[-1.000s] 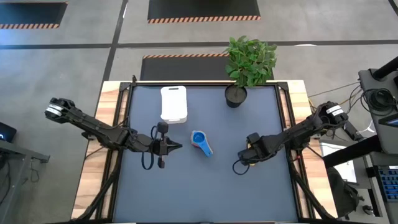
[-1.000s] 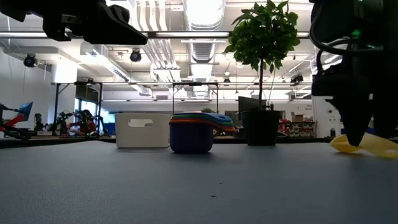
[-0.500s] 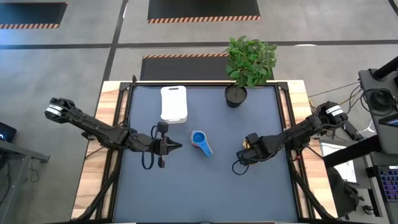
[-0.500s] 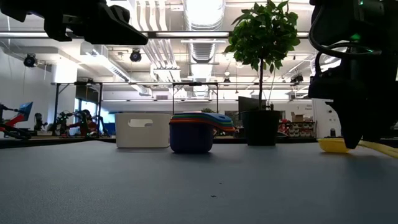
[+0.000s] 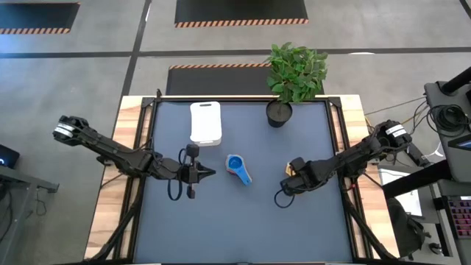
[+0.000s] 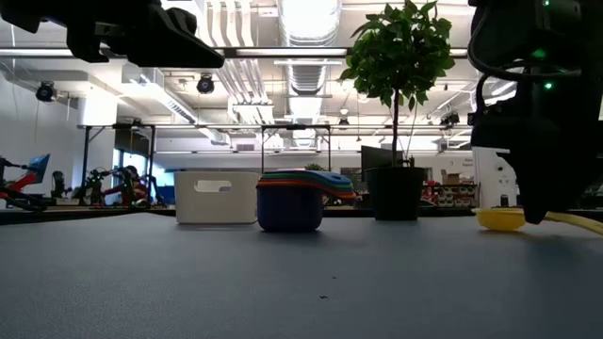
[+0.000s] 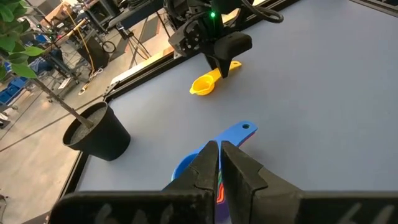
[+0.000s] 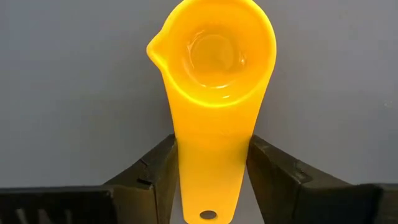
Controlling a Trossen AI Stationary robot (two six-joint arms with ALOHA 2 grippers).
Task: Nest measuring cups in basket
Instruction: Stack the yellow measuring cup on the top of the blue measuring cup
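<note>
A yellow measuring cup (image 8: 214, 50) lies right of centre on the table, also showing in the left wrist view (image 7: 202, 85) and the low view (image 6: 499, 219). My right gripper (image 8: 212, 146) is shut on its handle. The other cups sit nested in a stack (image 5: 235, 166) at the table's middle, blue on top (image 7: 193, 163), resting on the mat (image 6: 290, 212). The white basket (image 5: 205, 122) stands beyond it toward the far edge. My left gripper (image 7: 219, 163) is shut and hovers left of the stack, touching nothing. My right gripper pinches the yellow cup's flat handle (image 8: 211, 165) between its two fingers (image 8: 155, 171), one on each long edge. It comes from above, pointing down, as the left wrist view shows. The cup sits level, bowl opening up; whether it is lifted clear of the mat I cannot tell.
A black plant pot (image 5: 279, 113) with a leafy plant stands at the far edge, right of the basket. The dark mat (image 5: 243, 221) has free room on its near half. Cables and gear lie beyond the table's right side.
In the low view the yellow cup was tilted a second ago and now sits level. Its bowl has shifted a little toward the table's left, closer to the stack. My right gripper stays over its handle.
</note>
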